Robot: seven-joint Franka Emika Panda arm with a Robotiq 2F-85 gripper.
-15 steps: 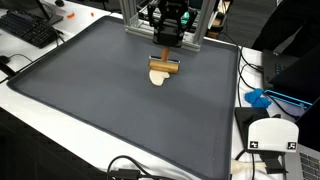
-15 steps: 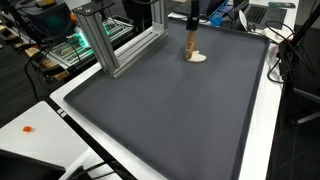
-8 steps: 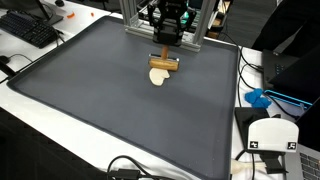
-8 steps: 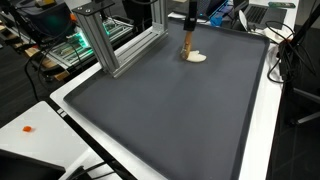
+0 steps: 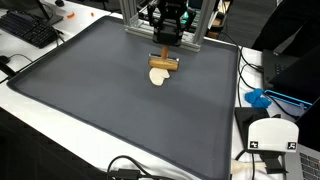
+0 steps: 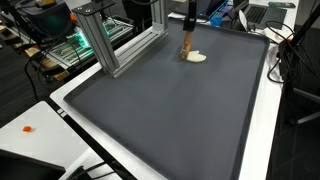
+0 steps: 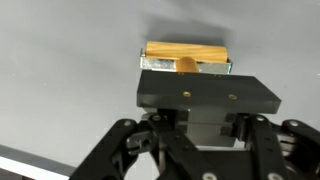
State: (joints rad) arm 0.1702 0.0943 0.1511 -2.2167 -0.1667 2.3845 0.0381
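Gripper [image 7: 185,70] clamped tight on wooden roller's handle, roller just beyond the fingertips, low over the grey mat [image 5: 90,90], long axis crosswise to the jaws (pale piece [image 5: 158,77] just below it)

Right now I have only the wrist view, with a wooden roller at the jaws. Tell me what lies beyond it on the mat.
Observer: The gripper is shut on the handle of the wooden roller, and a pale rounded piece lies on the mat right against the roller.
Operator: Report what stands near the arm.
Observer: A metal post frame stands at the mat's edge, close by the gripper.
Operator: Name something off the mat.
Observer: A keyboard lies beyond one corner.
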